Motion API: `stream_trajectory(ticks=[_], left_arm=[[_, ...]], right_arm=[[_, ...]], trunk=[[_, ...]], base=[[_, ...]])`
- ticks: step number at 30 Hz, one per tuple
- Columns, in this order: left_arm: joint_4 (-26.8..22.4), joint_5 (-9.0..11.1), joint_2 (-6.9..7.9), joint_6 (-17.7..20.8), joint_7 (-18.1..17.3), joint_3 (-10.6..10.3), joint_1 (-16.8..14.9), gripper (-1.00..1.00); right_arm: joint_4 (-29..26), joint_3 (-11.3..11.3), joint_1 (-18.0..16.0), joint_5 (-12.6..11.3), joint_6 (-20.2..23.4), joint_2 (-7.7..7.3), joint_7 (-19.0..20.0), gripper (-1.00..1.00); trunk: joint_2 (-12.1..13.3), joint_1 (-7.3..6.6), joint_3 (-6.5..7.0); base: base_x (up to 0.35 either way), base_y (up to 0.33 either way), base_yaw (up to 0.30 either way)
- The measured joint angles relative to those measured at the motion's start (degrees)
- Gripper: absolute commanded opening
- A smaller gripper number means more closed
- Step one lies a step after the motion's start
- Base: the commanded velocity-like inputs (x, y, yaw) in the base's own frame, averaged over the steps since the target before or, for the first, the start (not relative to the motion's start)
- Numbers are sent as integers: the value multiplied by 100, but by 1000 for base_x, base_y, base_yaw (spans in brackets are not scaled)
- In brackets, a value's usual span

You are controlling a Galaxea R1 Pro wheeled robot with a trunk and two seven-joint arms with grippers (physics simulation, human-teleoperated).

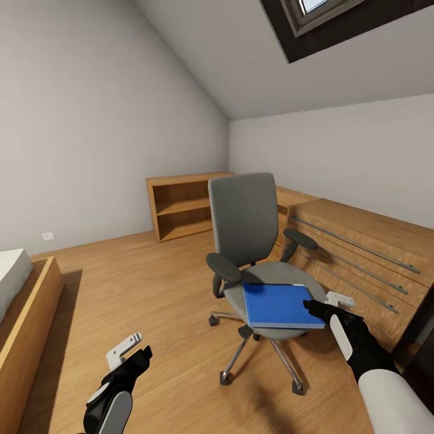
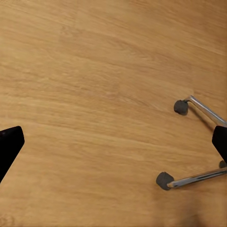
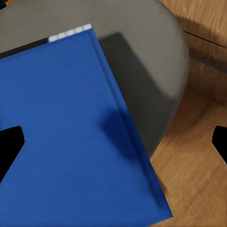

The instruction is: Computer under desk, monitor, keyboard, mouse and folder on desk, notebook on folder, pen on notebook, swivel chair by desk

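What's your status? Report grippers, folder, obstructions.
Right gripper open, at the blue folder's right edge. Left gripper open, over bare floor. Folder flat on swivel chair seat, ungrasped. Nothing blocking.

Lighting, my head camera: even and bright, soft daylight; skylight (image 1: 313,9) set in the sloped ceiling above the swivel chair (image 1: 253,241). Shadows: faint, diffuse patch on the wooden floor (image 1: 150,289) below the chair's base; darker strip beside the bed frame (image 1: 30,319). No glare. Wide-angle stretch toward the frame edges. My right wrist camera: folder (image 3: 61,137) slightly soft, a dim shadow on its cover. My left wrist camera: floor grain mildly blurred.
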Motion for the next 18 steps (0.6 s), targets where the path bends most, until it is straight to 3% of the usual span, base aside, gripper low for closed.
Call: stream_trajectory(ticks=[8, 9, 10, 18], left_arm=[[10, 0, 0, 0, 0, 0, 0, 100], [10, 0, 0, 0, 0, 1, 0, 100], [12, 0, 0, 0, 0, 0, 0, 100], [12, 0, 0, 0, -4, 0, 0, 100]], right_arm=[[-20, 0, 1, -3, 17, 0, -1, 100], [-954, -16, 305, -23, 472, 10, -7, 100], [-1304, -15, 364, -31, 512, 12, -7, 100], [-1698, -18, 571, -56, 619, 30, -11, 100]], trunk=[[0, 0, 1], [0, 0, -1], [0, 0, 1], [0, 0, 1]], base=[[0, 0, 0], [0, 0, 0], [0, 0, 0], [0, 0, 0]])
